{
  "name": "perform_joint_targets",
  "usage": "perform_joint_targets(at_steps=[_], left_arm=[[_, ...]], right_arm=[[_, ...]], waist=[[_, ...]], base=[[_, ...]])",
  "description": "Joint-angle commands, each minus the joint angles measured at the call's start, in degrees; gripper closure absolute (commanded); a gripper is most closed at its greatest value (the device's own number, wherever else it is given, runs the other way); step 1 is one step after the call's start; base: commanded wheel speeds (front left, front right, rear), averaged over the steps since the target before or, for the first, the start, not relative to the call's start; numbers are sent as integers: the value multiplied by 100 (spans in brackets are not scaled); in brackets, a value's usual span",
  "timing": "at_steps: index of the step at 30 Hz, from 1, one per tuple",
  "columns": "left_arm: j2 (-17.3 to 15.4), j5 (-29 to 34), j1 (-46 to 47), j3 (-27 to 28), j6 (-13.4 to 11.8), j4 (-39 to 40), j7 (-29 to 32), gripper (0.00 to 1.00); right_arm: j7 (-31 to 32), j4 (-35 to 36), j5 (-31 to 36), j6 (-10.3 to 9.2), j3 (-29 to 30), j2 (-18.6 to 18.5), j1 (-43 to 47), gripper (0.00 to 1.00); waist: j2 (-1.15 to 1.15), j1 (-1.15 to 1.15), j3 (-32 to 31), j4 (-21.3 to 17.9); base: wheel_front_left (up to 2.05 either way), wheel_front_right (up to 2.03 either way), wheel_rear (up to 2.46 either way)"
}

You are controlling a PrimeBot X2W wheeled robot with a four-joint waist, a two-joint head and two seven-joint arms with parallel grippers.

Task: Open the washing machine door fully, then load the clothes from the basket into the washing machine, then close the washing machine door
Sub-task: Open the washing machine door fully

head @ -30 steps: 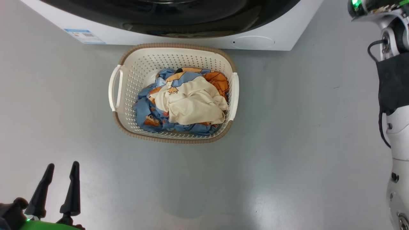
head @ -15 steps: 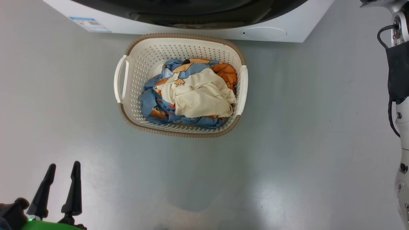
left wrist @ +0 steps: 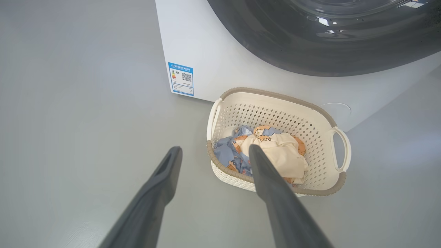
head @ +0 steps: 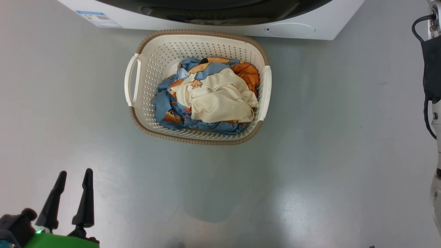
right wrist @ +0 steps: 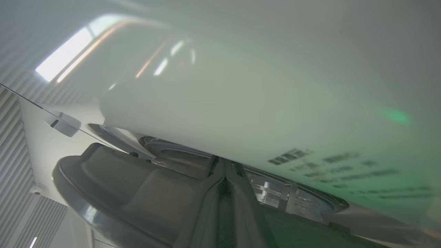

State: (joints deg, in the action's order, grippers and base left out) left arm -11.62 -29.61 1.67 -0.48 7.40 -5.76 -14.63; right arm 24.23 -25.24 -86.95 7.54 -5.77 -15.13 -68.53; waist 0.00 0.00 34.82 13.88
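Observation:
The cream basket [head: 196,139] stands on the floor against the washing machine [head: 320,20], with the cream and blue printed clothes [head: 213,96] heaped inside. The door [head: 213,13] shows as a black rim along the top edge. My left gripper [head: 75,171] is open and empty at the lower left, well short of the basket. In the left wrist view the open gripper [left wrist: 214,148] points at the basket [left wrist: 275,96], the clothes [left wrist: 282,155] and the door [left wrist: 327,51]. My right gripper [right wrist: 225,165] is shut, its tips in the seam between the white machine front [right wrist: 241,103] and the door's grey edge [right wrist: 113,186].
Grey floor [head: 310,155] lies open around the basket. My right forearm [head: 432,69] with a dark cable runs up the right edge of the head view. A blue label [left wrist: 182,78] is stuck near the machine's lower left corner.
The head camera has shifted, so machine and basket sit a little higher and further right in the picture. Less of the right arm shows. Both grippers keep their states.

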Motion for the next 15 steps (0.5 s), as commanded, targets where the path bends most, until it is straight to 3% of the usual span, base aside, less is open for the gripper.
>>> perform_joint_targets(at_steps=[1,15], left_arm=[[-132,-29,29,211,9,78,-37,0],[-133,9,-36,264,9,51,-37,0]], right_arm=[[81,156,-11,-5,-80,66,-167,100],[580,21,-135,-5,-293,115,-224,100]], waist=[[0,0,10,-5],[0,0,22,-63]], base=[[0,0,0],[0,0,0]])
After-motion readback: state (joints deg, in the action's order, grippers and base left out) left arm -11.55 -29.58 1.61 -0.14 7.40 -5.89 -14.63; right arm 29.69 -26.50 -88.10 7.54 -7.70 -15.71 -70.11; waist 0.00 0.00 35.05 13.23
